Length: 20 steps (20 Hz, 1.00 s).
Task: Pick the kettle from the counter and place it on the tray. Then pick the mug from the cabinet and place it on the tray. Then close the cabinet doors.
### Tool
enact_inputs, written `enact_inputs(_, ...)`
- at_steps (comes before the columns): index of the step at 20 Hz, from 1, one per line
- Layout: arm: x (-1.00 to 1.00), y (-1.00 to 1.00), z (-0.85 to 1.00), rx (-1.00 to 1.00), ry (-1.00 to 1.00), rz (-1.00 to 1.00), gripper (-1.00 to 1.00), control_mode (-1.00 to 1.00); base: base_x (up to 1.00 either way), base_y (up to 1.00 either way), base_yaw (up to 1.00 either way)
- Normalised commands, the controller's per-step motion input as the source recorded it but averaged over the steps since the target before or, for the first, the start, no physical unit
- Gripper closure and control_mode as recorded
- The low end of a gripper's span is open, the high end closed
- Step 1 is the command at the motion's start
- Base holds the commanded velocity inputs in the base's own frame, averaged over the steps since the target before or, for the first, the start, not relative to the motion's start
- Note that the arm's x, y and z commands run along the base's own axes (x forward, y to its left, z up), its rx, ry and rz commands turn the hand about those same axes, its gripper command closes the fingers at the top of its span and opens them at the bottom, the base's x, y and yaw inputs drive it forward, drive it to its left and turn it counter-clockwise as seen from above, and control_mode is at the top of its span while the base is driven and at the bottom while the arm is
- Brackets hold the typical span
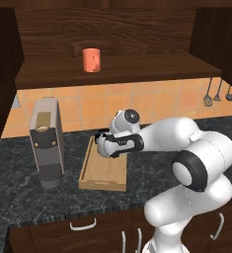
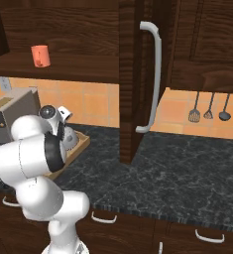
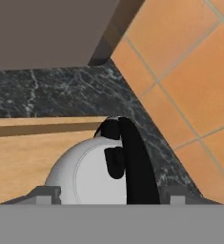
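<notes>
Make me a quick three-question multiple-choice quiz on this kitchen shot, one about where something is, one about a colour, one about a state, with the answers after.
1. Where is the mug?
A. on the tray
B. on the cabinet shelf
C. on top of the coffee machine

2. What colour is the wall tiling?
A. orange
B. white
C. green

3. How does the cabinet door with the bar handle stand?
A. shut flat
B. swung open
C. taken off

Answers: 1 B, the mug stands alone on the shelf of the cabinet. 2 A, the tiles behind the counter are orange. 3 B, the door juts out edge-on toward the right base camera.
</notes>
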Motion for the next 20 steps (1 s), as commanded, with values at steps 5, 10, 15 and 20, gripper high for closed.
enact_inputs(5, -0.07, -0.01, 0.05, 0.0, -0.01, 0.0, -1.0, -1.0, 0.0, 0.0, 0.0)
enact_inputs(10, -0.34, -0.01, 0.14, 0.0, -0.14, -0.03, -1.0, -1.0, 0.0, 0.0, 0.0)
enact_inputs(15, -0.37, 0.0, 0.25, 0.02, -0.12, -0.11, -1.0, -1.0, 0.0, 0.0, 0.0)
enact_inputs(20, -0.36, 0.0, 0.48, 0.22, 0.0, -0.36, -1.0, -1.0, 0.0, 0.0, 0.0)
